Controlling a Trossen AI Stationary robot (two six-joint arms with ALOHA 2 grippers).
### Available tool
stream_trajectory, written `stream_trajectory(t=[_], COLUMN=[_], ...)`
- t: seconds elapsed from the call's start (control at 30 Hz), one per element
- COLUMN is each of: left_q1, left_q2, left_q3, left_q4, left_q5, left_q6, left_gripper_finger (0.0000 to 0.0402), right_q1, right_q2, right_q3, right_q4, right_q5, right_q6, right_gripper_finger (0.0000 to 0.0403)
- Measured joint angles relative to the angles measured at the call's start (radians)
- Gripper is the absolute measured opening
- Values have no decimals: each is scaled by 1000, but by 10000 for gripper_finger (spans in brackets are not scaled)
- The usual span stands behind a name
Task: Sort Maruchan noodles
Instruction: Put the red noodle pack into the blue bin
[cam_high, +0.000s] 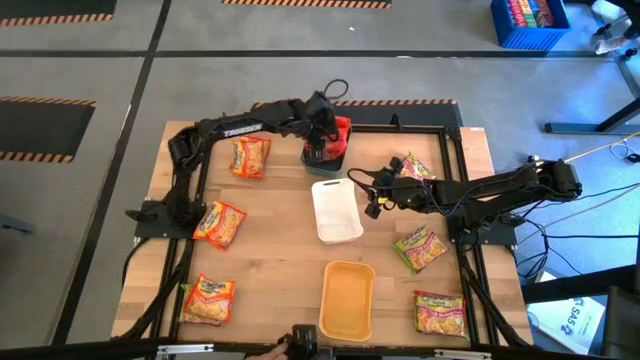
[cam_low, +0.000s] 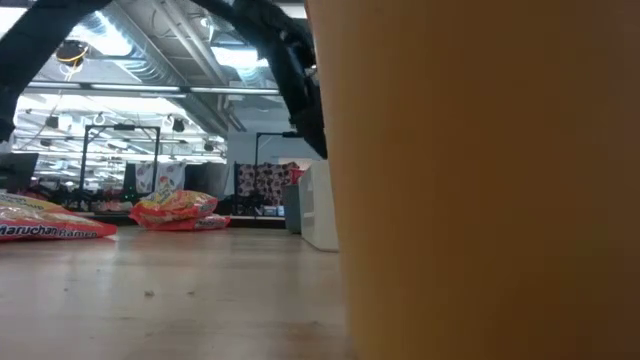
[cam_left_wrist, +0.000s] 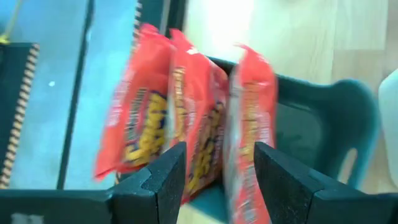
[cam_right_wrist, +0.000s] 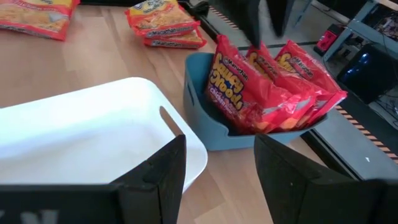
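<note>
Three red Maruchan noodles packets stand on edge inside a blue-grey tray at the table's far middle. My left gripper hovers open just above them, touching none. More than three orange-yellow packets lie flat on the table's left side. Three green-and-red packets lie flat on its right. My right gripper stands open over the far right corner of the white tray, with nothing between its fingers.
An orange-yellow tray stands at the near middle and fills the right half of the low view. The white tray has nothing in it. Black frame rails run along the table's edges.
</note>
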Motion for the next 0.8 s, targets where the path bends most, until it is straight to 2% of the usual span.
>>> stream_trajectory(t=[0.17,0.3,0.6,0.7,0.8], left_q1=[-51,-112,-280,-347,-406], left_q2=[-116,-238,-555,-622,-658], left_q3=[-2,-84,-548,-699,-829], left_q4=[-86,-71,221,320,437], left_q5=[1,-3,-27,-27,-24], left_q6=[-72,-127,-252,-295,-317], left_gripper_finger=[180,180,180,180,180], right_q1=[0,32,158,182,163], right_q2=[0,-15,-34,-34,-23], right_q3=[3,32,157,198,203], right_q4=[-5,-78,-295,-350,-333], right_q5=[-59,-88,-90,-74,-64], right_q6=[-19,-18,45,58,29], right_gripper_finger=[170,170,170,170,170])
